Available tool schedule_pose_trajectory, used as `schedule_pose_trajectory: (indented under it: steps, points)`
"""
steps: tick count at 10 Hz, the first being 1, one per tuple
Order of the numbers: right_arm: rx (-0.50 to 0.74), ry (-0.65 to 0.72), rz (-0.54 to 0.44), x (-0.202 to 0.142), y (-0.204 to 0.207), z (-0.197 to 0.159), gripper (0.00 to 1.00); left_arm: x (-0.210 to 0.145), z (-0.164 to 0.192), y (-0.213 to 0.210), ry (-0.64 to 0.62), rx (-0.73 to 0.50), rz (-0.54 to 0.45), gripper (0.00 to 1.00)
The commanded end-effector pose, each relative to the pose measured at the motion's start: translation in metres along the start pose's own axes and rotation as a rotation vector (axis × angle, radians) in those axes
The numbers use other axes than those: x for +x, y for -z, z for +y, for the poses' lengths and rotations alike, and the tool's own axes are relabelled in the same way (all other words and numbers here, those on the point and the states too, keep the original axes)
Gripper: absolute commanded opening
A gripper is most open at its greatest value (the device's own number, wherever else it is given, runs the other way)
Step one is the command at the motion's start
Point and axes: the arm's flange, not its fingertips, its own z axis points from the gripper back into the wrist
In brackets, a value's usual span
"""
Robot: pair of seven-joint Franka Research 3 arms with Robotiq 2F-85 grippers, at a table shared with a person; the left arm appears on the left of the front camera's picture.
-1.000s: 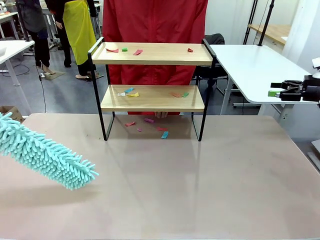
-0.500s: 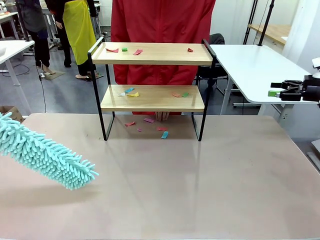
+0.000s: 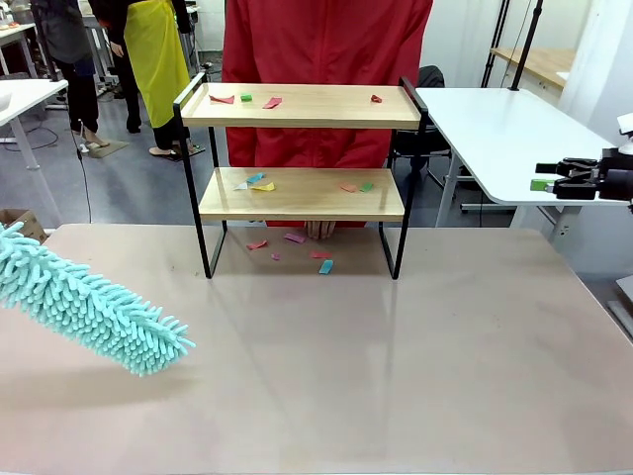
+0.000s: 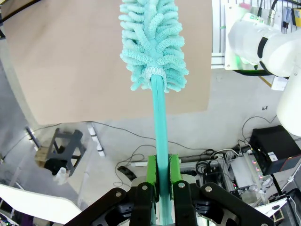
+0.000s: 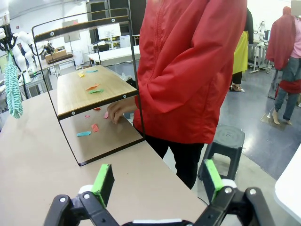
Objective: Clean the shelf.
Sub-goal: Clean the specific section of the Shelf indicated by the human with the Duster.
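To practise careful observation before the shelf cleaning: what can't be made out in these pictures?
- Front view: the duster, handle cut off by the left edge.
- Front view: the person's hand, mostly hidden by the shelf lower board.
- Front view: the scraps, too small to identify.

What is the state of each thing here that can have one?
shelf: upright, paper scraps on both boards.
duster: held tilted above the table.
left end effector: shut on the duster's handle.
right end effector: open, empty.
person's hand: on the table.
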Motion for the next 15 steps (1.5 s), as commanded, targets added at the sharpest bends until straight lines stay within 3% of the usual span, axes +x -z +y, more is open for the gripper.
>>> schedule_pose_trajectory:
  steps: [1, 4, 8, 9, 12, 15]
  points:
    - [-0.013, 0.016, 0.005, 0.01, 0.001, 0.002, 1.0, -0.001, 0.0, 0.001, 0.002, 0.011, 0.013, 0.13]
    - [-0.013, 0.016, 0.005, 0.01, 0.001, 0.002, 1.0, 0.0, 0.0, 0.0, 0.0, 0.0, 0.0, 0.13]
    - [-0.013, 0.016, 0.005, 0.01, 0.001, 0.002, 1.0, 0.008, -0.005, 0.031, 0.035, -0.005, -0.301, 0.13]
    - [-0.013, 0.016, 0.005, 0.01, 0.001, 0.002, 1.0, 0.022, -0.01, 0.033, -0.001, -0.016, -0.431, 0.13]
    - [-0.013, 0.016, 0.005, 0.01, 0.001, 0.002, 1.0, 0.073, -0.015, 0.043, -0.175, -0.039, -0.668, 0.13]
    - [-0.013, 0.016, 0.005, 0.01, 0.001, 0.002, 1.0, 0.137, -0.037, 0.037, -0.476, -0.133, -0.709, 0.13]
